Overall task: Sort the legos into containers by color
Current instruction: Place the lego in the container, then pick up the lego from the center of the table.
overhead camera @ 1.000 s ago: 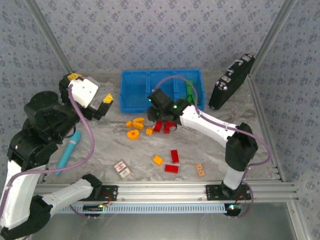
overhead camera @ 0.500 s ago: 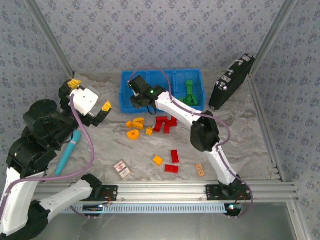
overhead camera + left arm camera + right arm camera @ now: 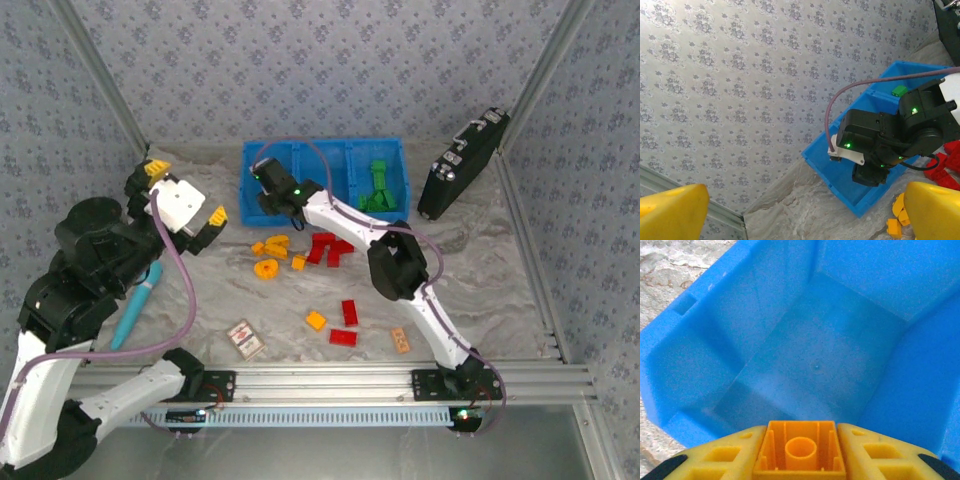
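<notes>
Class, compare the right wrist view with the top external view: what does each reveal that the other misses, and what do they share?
The right wrist view adds: an orange brick, hollow underside facing the camera, sits between the yellow fingers of the right end effector, above a compartment's bare floor.
The top external view adds: green bricks in the bin's right compartment, red bricks and orange bricks loose on the table, and a black case.
Shared: the blue bin, with the right end effector over its left compartment.
</notes>
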`<control>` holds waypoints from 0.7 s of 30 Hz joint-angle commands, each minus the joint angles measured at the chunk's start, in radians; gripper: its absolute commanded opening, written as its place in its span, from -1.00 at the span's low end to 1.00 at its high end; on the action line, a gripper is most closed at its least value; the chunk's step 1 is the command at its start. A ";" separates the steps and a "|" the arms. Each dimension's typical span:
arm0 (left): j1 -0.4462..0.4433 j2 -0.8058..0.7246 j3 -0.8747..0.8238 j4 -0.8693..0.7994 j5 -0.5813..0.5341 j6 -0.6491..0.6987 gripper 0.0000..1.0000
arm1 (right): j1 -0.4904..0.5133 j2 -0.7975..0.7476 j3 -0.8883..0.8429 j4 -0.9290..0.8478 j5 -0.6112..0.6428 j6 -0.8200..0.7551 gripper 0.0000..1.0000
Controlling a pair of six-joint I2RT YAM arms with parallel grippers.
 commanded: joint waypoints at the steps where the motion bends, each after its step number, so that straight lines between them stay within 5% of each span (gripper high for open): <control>1: -0.006 0.016 0.023 -0.012 0.020 0.018 1.00 | -0.002 0.039 0.046 0.026 0.053 -0.048 -0.03; 11: -0.006 0.052 0.038 -0.018 0.035 0.015 1.00 | 0.001 -0.077 -0.033 -0.003 0.027 -0.046 -0.05; 21: -0.005 0.060 0.044 -0.020 0.070 0.000 1.00 | -0.010 -0.478 -0.534 -0.076 0.013 0.179 0.01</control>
